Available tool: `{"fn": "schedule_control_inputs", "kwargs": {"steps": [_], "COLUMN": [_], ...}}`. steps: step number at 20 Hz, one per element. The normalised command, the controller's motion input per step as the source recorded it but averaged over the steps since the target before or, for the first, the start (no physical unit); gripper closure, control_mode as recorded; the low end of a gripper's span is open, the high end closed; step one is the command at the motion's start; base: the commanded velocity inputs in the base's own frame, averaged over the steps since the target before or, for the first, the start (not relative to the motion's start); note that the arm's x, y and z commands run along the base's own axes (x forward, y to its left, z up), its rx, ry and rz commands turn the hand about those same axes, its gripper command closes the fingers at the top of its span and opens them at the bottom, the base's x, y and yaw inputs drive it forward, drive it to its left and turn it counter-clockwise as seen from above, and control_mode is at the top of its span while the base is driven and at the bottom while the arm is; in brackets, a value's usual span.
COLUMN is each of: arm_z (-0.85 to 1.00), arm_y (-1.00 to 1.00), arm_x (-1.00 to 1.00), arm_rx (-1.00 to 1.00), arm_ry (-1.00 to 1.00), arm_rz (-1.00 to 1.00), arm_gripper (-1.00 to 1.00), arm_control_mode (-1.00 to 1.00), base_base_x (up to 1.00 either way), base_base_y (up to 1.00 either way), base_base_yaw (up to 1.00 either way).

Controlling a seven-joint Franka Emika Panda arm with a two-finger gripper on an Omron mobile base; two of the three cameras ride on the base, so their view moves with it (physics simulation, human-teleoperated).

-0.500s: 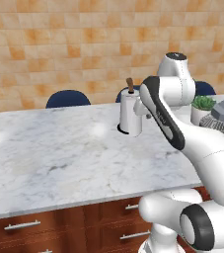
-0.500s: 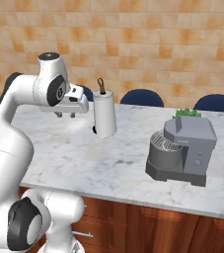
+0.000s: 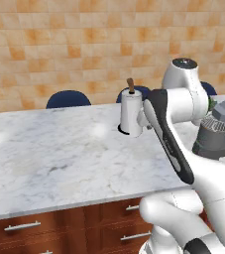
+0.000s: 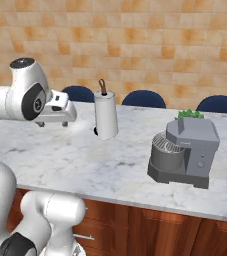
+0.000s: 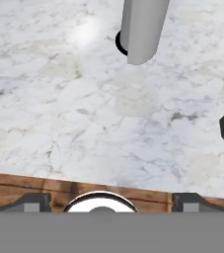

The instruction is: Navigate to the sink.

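Note:
The sink is out of view. My gripper [image 4: 51,123] hangs over the left part of a marble island counter [image 4: 110,165], pointing down at it. In the hand view its two dark fingertips [image 5: 32,201] stand far apart at the bottom edge, so the gripper [image 5: 111,202] is open and holds nothing. Below it lie bare marble [image 5: 84,123] and the wooden floor in front of the counter.
A white paper towel roll on a holder [image 3: 131,114] [image 4: 105,117] [image 5: 140,29] stands mid-counter, just beyond the hand. A grey stand mixer [image 4: 185,152] [image 3: 220,129] and a small green plant [image 4: 190,114] sit to the right. Blue chairs [image 3: 68,99] [image 4: 144,98] line the far side; wooden drawers [image 3: 22,225] are below.

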Motion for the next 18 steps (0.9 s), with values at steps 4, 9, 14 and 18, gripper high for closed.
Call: {"fn": "schedule_control_inputs", "kwargs": {"steps": [4, 9, 14, 18], "arm_z": [0.10, 0.32, 0.60, 0.17], "arm_y": [0.03, 0.01, -0.07, -0.09], "arm_x": [-1.00, -0.82, -0.49, -0.13], "arm_rx": [0.00, 0.00, 0.00, 0.00], "arm_ry": [-0.30, -0.39, -0.33, -0.09], "arm_rz": [0.00, 0.00, 0.00, 0.00], "arm_gripper": [-1.00, -1.00, -1.00, -1.00], "arm_control_mode": [-1.00, -1.00, -1.00, 1.00], "base_base_x": [0.00, 0.00, 0.00, -0.46], "base_base_y": [0.00, 0.00, 0.00, -0.36], "base_base_yaw": [0.00, 0.00, 0.00, -0.01]}}
